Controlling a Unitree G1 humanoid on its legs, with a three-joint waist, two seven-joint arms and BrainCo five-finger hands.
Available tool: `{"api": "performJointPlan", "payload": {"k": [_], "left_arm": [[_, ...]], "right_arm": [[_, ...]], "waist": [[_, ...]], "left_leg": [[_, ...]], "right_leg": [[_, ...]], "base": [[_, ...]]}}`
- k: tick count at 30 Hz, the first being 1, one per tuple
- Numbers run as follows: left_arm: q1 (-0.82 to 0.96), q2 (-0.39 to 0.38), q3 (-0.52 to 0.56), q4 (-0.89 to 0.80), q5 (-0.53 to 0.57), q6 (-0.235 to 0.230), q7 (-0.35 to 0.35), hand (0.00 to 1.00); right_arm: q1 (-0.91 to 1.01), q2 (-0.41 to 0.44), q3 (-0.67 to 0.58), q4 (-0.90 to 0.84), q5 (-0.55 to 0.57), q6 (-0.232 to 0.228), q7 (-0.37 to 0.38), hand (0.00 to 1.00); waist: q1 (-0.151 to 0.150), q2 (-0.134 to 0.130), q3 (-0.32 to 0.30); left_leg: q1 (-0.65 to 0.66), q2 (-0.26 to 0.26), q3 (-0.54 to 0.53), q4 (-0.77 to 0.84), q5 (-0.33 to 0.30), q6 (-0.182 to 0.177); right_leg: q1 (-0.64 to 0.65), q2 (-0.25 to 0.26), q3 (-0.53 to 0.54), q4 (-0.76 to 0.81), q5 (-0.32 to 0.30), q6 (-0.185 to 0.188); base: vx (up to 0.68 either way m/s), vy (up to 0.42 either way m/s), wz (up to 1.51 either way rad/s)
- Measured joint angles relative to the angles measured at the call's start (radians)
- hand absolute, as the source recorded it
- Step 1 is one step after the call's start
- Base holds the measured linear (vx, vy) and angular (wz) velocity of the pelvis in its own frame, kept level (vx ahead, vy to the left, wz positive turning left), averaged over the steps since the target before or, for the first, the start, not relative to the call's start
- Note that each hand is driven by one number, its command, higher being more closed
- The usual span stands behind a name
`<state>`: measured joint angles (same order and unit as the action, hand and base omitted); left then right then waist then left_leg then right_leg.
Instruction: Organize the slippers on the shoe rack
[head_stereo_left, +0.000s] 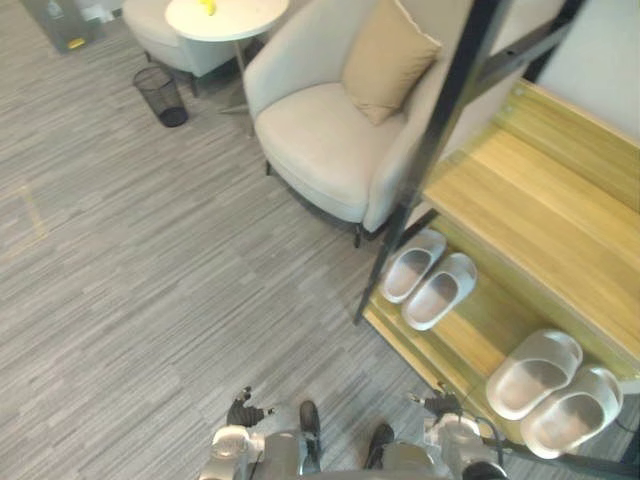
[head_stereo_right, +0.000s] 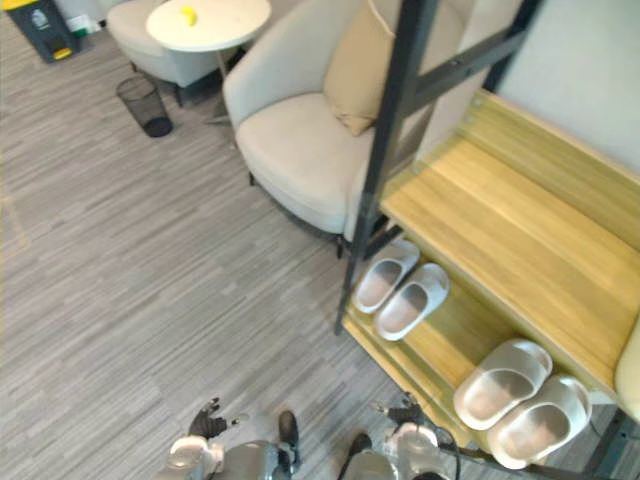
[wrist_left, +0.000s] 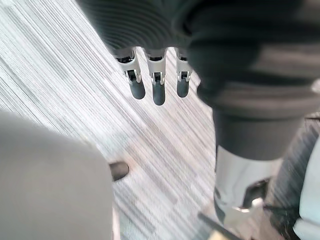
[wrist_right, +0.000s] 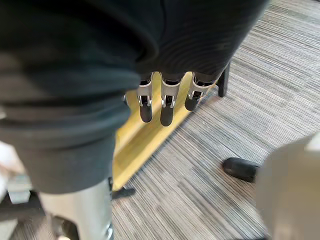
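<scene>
Two pairs of pale grey slippers stand on the lower shelf (head_stereo_left: 478, 335) of a wooden shoe rack with a black frame. One pair (head_stereo_left: 428, 278) is near the black post, the other pair (head_stereo_left: 555, 392) further right. The upper shelf (head_stereo_left: 530, 205) is bare. My left hand (wrist_left: 158, 91) hangs over the grey carpet, fingers straight and holding nothing. My right hand (wrist_right: 166, 106) hangs the same way, open and with nothing in it, just in front of the rack's low yellow edge (wrist_right: 142, 142).
A beige armchair (head_stereo_left: 325, 140) with a tan cushion (head_stereo_left: 385, 58) stands right beside the rack's left end. Behind it are a round white table (head_stereo_left: 225, 15) and a black mesh waste basket (head_stereo_left: 162, 95). Striped grey carpet covers the floor to the left.
</scene>
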<state>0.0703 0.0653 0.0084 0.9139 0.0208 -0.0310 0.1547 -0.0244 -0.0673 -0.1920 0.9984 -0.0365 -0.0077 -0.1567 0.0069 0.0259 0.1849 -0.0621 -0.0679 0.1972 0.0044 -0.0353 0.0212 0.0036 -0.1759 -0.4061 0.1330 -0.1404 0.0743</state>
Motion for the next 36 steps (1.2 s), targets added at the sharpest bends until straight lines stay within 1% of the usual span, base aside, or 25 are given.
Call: {"api": "performJointPlan", "payload": {"k": [1, 6, 7, 8, 9, 10, 11, 12, 14, 15, 16, 18, 20, 21, 22, 24, 25, 26, 28, 29, 30, 31, 33, 35, 36], "left_arm": [[0.003, 0.002, 0.001, 0.009, 0.003, 0.001, 0.0, 0.0], [-0.002, 0.01, 0.005, 0.027, 0.008, -0.001, -0.002, 0.0], [-0.001, 0.011, 0.007, 0.029, 0.008, -0.001, -0.002, 0.0], [-0.001, 0.012, 0.012, 0.033, 0.008, -0.001, -0.003, 0.0], [-0.001, 0.014, 0.012, 0.033, 0.009, -0.001, -0.003, 0.0], [-0.001, 0.015, 0.012, 0.036, 0.008, 0.0, -0.002, 0.0], [-0.002, 0.015, 0.011, 0.038, 0.008, 0.001, -0.002, 0.0], [-0.001, 0.016, 0.011, 0.039, 0.008, 0.001, -0.002, 0.0], [-0.011, 0.025, 0.011, 0.045, 0.006, 0.003, -0.001, 0.0], [-0.013, 0.025, 0.011, 0.049, 0.006, 0.003, -0.002, 0.0], [-0.014, 0.027, 0.012, 0.058, 0.002, 0.004, -0.001, 0.0], [-0.012, 0.034, 0.012, 0.061, 0.0, 0.004, -0.002, 0.0], [-0.015, 0.035, 0.018, 0.064, 0.0, 0.004, -0.001, 0.0], [-0.016, 0.024, 0.024, 0.066, 0.001, 0.005, -0.001, 0.0], [-0.014, 0.005, 0.033, 0.067, 0.001, 0.005, -0.001, 0.0], [-0.027, -0.015, 0.048, 0.064, 0.003, 0.005, -0.001, 0.0], [-0.033, -0.025, 0.066, 0.053, 0.006, 0.006, 0.0, 0.0], [-0.034, -0.03, 0.072, 0.047, 0.006, 0.005, 0.001, 0.0], [-0.041, -0.04, 0.069, 0.036, 0.006, 0.003, 0.002, 0.0], [-0.051, -0.051, 0.058, 0.034, 0.005, 0.003, 0.002, 0.0], [-0.059, -0.055, 0.042, 0.034, 0.006, 0.004, 0.002, 0.0], [-0.068, -0.062, 0.039, 0.039, 0.006, 0.005, 0.002, 0.0], [-0.069, -0.051, 0.032, 0.04, 0.007, 0.008, 0.002, 0.0], [-0.065, -0.023, 0.02, 0.041, 0.015, 0.016, 0.003, 0.0], [-0.062, -0.016, 0.014, 0.042, 0.016, 0.018, 0.005, 0.0]], "right_arm": [[0.001, 0.006, 0.0, 0.001, 0.0, 0.0, 0.001, 0.0], [-0.003, 0.025, 0.001, 0.012, -0.002, 0.005, 0.002, 0.0], [-0.003, 0.026, 0.001, 0.016, -0.003, 0.006, 0.002, 0.0], [-0.005, 0.027, 0.002, 0.018, -0.003, 0.008, 0.002, 0.0], [-0.005, 0.027, 0.002, 0.018, -0.003, 0.008, 0.003, 0.0], [-0.005, 0.025, 0.002, 0.018, -0.003, 0.009, 0.006, 0.0], [-0.006, 0.026, 0.002, 0.018, -0.003, 0.012, 0.009, 0.0], [-0.006, 0.028, 0.006, 0.017, -0.004, 0.014, 0.013, 0.0], [-0.011, 0.025, 0.01, 0.016, -0.003, 0.014, 0.02, 0.0], [-0.01, 0.025, 0.01, 0.017, -0.003, 0.014, 0.02, 0.0], [-0.005, 0.026, 0.011, 0.014, -0.001, 0.015, 0.02, 0.0], [-0.002, 0.029, 0.023, 0.012, -0.001, 0.016, 0.021, 0.0], [0.011, 0.029, 0.037, 0.014, -0.002, 0.017, 0.021, 0.0], [0.007, 0.028, 0.035, 0.012, -0.002, 0.017, 0.02, 0.0], [-0.002, 0.028, 0.029, 0.001, -0.002, 0.016, 0.019, 0.0], [-0.022, 0.027, 0.029, 0.001, -0.001, 0.016, 0.018, 0.0], [-0.028, 0.031, 0.032, -0.002, 0.0, 0.015, 0.017, 0.0], [-0.024, 0.041, 0.034, -0.002, 0.0, 0.016, 0.016, 0.0], [-0.016, 0.046, 0.035, -0.004, 0.005, 0.015, 0.01, 0.0], [-0.016, 0.042, 0.036, -0.008, 0.009, 0.015, 0.003, 0.0], [-0.015, 0.037, 0.038, -0.012, 0.009, 0.015, -0.001, 0.0], [-0.012, 0.027, 0.038, -0.019, 0.01, 0.015, -0.003, 0.0], [-0.006, 0.03, 0.039, -0.029, 0.016, 0.015, -0.006, 0.0], [-0.006, 0.048, 0.038, -0.029, 0.017, 0.016, -0.007, 0.0], [-0.004, 0.053, 0.038, -0.028, 0.016, 0.017, -0.006, 0.0]], "waist": [[-0.001, 0.001, -0.002], [-0.001, -0.016, -0.006], [0.0, -0.022, -0.01], [-0.004, -0.031, -0.008], [-0.005, -0.035, -0.007], [-0.007, -0.035, -0.007], [-0.009, -0.024, -0.008], [-0.011, -0.022, -0.009], [-0.016, -0.02, -0.007], [-0.017, -0.02, -0.007], [-0.02, -0.019, -0.006], [-0.021, -0.045, -0.018], [-0.022, -0.075, -0.033], [-0.021, -0.065, -0.039], [-0.021, -0.037, -0.047], [-0.02, -0.019, -0.032], [-0.012, -0.01, -0.017], [-0.012, -0.012, -0.012], [-0.012, -0.015, -0.01], [-0.012, -0.009, -0.014], [-0.013, -0.001, -0.015], [-0.013, 0.013, -0.017], [-0.013, -0.003, -0.013], [-0.006, -0.028, -0.006], [-0.005, -0.032, -0.008]], "left_leg": [[0.005, -0.003, -0.001, -0.012, 0.009, 0.01], [0.032, -0.021, -0.021, -0.055, 0.046, 0.045], [0.038, -0.028, -0.031, -0.054, 0.04, 0.043], [0.052, -0.042, -0.056, -0.052, 0.022, 0.044], [0.057, -0.049, -0.067, -0.052, 0.02, 0.046], [0.067, -0.056, -0.104, -0.053, 0.013, 0.057], [0.069, -0.042, -0.148, -0.053, 0.008, 0.07], [0.069, -0.035, -0.164, -0.051, 0.008, 0.069], [0.082, -0.003, -0.266, -0.052, 0.003, 0.061], [0.087, 0.0, -0.282, -0.053, 0.001, 0.058], [0.109, 0.006, -0.33, -0.053, -0.01, 0.044], [0.119, -0.001, -0.379, -0.038, -0.021, 0.021], [0.11, -0.019, -0.438, 0.049, -0.092, -0.006], [0.094, -0.006, -0.434, 0.08, -0.107, -0.023], [0.059, 0.013, -0.395, 0.13, -0.125, -0.049], [0.019, 0.027, -0.353, 0.212, -0.148, -0.085], [-0.045, 0.054, -0.262, 0.38, -0.192, -0.139], [-0.062, 0.087, -0.19, 0.451, -0.212, -0.141], [-0.09, 0.148, -0.084, 0.496, -0.217, -0.116], [-0.116, 0.186, -0.022, 0.462, -0.182, -0.085], [-0.135, 0.212, 0.012, 0.421, -0.133, -0.075], [-0.144, 0.217, 0.029, 0.382, -0.12, -0.079], [-0.1, 0.19, 0.037, 0.283, -0.12, -0.079], [-0.075, 0.169, 0.035, 0.234, -0.11, -0.075], [-0.068, 0.164, 0.035, 0.224, -0.109, -0.074]], "right_leg": [[0.0, 0.003, 0.008, -0.005, 0.006, -0.004], [0.031, 0.001, -0.006, -0.024, 0.028, 0.027], [0.033, -0.007, -0.009, -0.009, 0.015, 0.034], [0.029, -0.037, -0.028, 0.066, -0.031, 0.043], [0.027, -0.048, -0.031, 0.093, -0.043, 0.046], [0.003, -0.068, -0.019, 0.187, -0.064, 0.033], [-0.065, -0.061, 0.04, 0.299, -0.089, 0.003], [-0.077, -0.043, 0.068, 0.306, -0.099, -0.002], [-0.161, 0.046, 0.175, 0.334, -0.124, 0.0], [-0.173, 0.057, 0.186, 0.333, -0.124, 0.001], [-0.208, 0.076, 0.216, 0.318, -0.117, 0.002], [-0.234, 0.071, 0.24, 0.264, -0.079, -0.011], [-0.221, 0.053, 0.244, 0.171, 0.041, -0.043], [-0.208, 0.058, 0.221, 0.161, 0.042, -0.044], [-0.198, 0.076, 0.193, 0.13, 0.039, -0.055], [-0.173, 0.092, 0.177, 0.093, 0.047, -0.073], [-0.106, 0.108, 0.157, 0.039, 0.052, -0.09], [-0.066, 0.116, 0.14, 0.019, 0.048, -0.097], [-0.016, 0.121, 0.104, -0.006, 0.044, -0.1], [-0.004, 0.122, 0.08, -0.022, 0.04, -0.095], [-0.004, 0.125, 0.068, -0.027, 0.032, -0.083], [-0.003, 0.127, 0.056, -0.025, 0.024, -0.072], [-0.005, 0.113, 0.05, -0.024, 0.013, -0.054], [-0.003, 0.096, 0.042, -0.015, 0.012, -0.051], [0.0, 0.093, 0.043, -0.014, 0.012, -0.051]], "base": [[0.04, 0.042, -0.02], [0.09, 0.002, 0.12], [0.13, -0.01, 0.34], [0.1, -0.007, 0.36], [0.16, -0.018, 0.62], [0.14, -0.017, 0.71], [0.17, -0.029, 0.78], [0.16, -0.038, 0.9], [0.17, -0.085, 1.09], [0.19, -0.121, 1.2], [0.21, -0.139, 1.1], [0.27, -0.214, 1.23], [0.28, -0.235, 1.02], [0.32, -0.216, 0.62], [0.25, -0.137, 0.44], [0.26, -0.142, 0.33], [0.22, -0.128, 0.2], [0.25, -0.159, 0.27], [0.16, -0.099, 0.3], [0.13, -0.02, 0.35], [0.15, 0.043, 0.43], [0.14, 0.128, 0.41], [0.14, 0.15, 0.41], [0.09, 0.112, 0.23], [0.1, 0.087, 0.06]]}}
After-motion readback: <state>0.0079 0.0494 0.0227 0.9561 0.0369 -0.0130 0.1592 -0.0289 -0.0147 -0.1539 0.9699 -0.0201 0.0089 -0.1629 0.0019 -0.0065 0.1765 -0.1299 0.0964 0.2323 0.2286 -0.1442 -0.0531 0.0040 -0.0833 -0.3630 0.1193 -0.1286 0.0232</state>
